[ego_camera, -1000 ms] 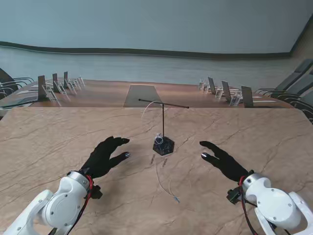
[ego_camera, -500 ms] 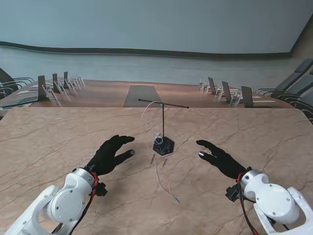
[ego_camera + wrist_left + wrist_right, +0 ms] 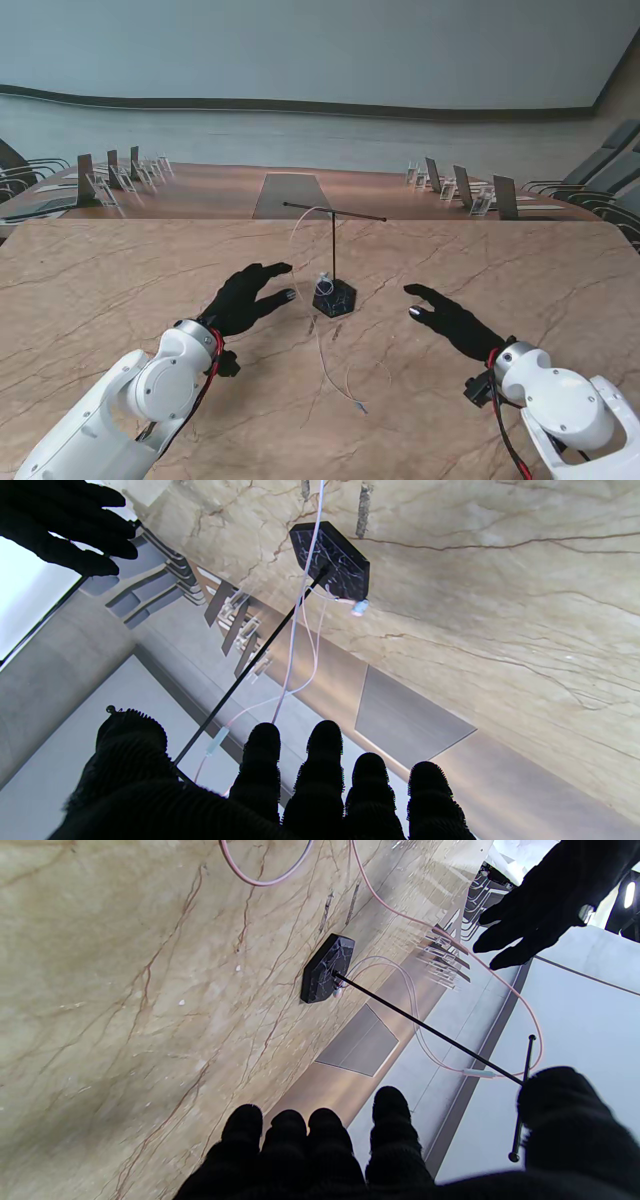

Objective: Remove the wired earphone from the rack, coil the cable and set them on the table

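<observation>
- A black T-shaped rack (image 3: 333, 250) is seen standing upright on the marble-patterned surface (image 3: 120, 270), between the two hands and slightly farther from me than both.
- The rack is carried by a dark hexagonal base (image 3: 334, 297), from which a thin post rises to a thin horizontal crossbar (image 3: 334, 211).
- The wired earphone (image 3: 323, 283) is draped over the left part of the crossbar; an earbud is seen hanging low beside the post, just over the base.
- The pale cable (image 3: 322, 355) is seen running down from the crossbar and trailing across the surface toward me, where it ends in a loose curl near its plug (image 3: 360, 407).
- An inline piece (image 3: 479, 1073) on the cable is shown hanging near the crossbar in the right wrist view.
- The left hand (image 3: 243, 298), in a black glove, is held to the left of the rack with its fingers spread and extended toward the hanging cable; nothing is gripped by it, and whether the cable is touched cannot be told.
- The right hand (image 3: 450, 320), also gloved in black, is held to the right of the rack, apart from it, with fingers extended and thumb spread; nothing is held.
- In the left wrist view the post (image 3: 250, 667) and cable are seen just beyond the fingertips (image 3: 263, 740).
</observation>
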You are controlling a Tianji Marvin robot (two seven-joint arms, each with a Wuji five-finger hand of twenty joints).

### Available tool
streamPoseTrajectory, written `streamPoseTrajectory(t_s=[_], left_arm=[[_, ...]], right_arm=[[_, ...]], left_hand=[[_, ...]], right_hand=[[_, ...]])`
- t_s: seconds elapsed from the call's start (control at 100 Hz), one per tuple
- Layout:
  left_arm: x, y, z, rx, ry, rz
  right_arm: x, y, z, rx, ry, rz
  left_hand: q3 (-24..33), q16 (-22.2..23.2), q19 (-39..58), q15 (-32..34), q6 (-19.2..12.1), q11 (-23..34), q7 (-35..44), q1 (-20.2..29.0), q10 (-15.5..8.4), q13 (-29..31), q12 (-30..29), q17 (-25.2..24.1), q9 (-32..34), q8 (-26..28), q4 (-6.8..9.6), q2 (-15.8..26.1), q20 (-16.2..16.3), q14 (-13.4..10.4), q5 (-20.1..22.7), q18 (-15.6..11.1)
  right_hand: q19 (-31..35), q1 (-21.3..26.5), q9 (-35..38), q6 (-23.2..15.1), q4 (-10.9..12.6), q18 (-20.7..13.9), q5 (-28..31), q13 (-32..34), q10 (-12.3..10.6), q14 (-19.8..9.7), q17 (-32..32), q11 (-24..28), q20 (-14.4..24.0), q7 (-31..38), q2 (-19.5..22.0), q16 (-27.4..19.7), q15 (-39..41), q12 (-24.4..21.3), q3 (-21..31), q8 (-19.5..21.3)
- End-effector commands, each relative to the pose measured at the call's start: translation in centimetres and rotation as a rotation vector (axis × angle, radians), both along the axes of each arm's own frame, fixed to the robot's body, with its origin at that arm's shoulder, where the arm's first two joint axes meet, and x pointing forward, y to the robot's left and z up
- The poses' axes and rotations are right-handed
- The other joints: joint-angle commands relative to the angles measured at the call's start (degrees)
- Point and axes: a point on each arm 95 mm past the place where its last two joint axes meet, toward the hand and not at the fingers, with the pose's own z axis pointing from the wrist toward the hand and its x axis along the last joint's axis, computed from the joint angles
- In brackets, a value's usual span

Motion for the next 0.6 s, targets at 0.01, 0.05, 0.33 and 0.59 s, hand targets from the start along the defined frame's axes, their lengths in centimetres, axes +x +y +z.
streamPoseTrajectory(t_s=[0.01, 0.05, 0.33, 0.59], left_arm=[[0.4, -0.5, 0.1, -0.013, 0.006, 0.0], [0.6, -0.6, 0.1, -0.011, 0.007, -0.001], [1.5, -0.5, -0.3, 0.01, 0.014, 0.016], [1.7, 0.5, -0.5, 0.05, -0.006, 0.053]], right_arm=[[0.0, 0.1, 0.1, 0.002, 0.001, -0.001], [0.1, 0.1, 0.1, 0.002, 0.003, -0.002], [0.2, -0.1, 0.1, 0.001, 0.005, -0.017], [0.7, -0.3, -0.2, 0.006, 0.014, -0.021]], left_hand=[[-0.02, 1.41, 1.29, 0.66, 1.15, 1.41, 1.05, -1.64, 0.87, 0.93, 2.12, -1.23, 0.55, 1.09, 1.51, -1.99, 2.86, 0.63, -3.14, 0.11], [0.05, 1.99, 1.5, 1.19, 1.92, 2.03, 1.24, -1.96, 0.95, 1.49, 3.27, -1.29, 0.95, 1.44, 1.55, -2.15, 3.87, 0.78, -3.44, 0.2], [0.18, 6.75, 2.83, 5.41, 4.08, 7.32, 8.67, -1.19, 0.83, 4.48, 11.2, -0.25, 3.02, 8.43, 1.47, -3.09, 9.7, 2.88, -2.48, 1.06], [0.14, 11.28, 3.53, 9.37, 4.69, 12.19, 15.51, -1.36, 1.03, 5.12, 18.26, 0.79, 2.96, 14.19, 1.44, -3.94, 11.64, 3.6, -4.41, 1.49]], right_hand=[[-1.09, -1.02, -1.47, -0.81, -2.26, -1.97, 0.47, -1.84, -0.35, -1.14, 0.08, -1.07, -0.17, 0.82, 2.65, -0.55, -0.6, -0.33, -0.78, 0.37], [-1.07, -1.04, -1.47, -0.77, -2.26, -1.94, 0.43, -1.86, -0.35, -1.15, 0.07, -1.06, -0.15, 0.93, 2.66, -0.54, -0.6, -0.31, -0.81, 0.38], [-0.78, -0.85, -1.44, -0.47, -2.25, -1.7, 0.41, -1.86, -0.18, -0.92, -0.04, -0.94, 0.15, 2.11, 2.69, -0.32, -0.54, 0.02, -0.88, 0.39], [-0.63, -0.75, -1.46, -0.47, -2.25, -1.69, 0.24, -1.88, -0.19, -0.86, -0.12, -0.99, 0.33, 2.74, 2.68, -0.23, -0.57, 0.17, -0.97, 0.02]])
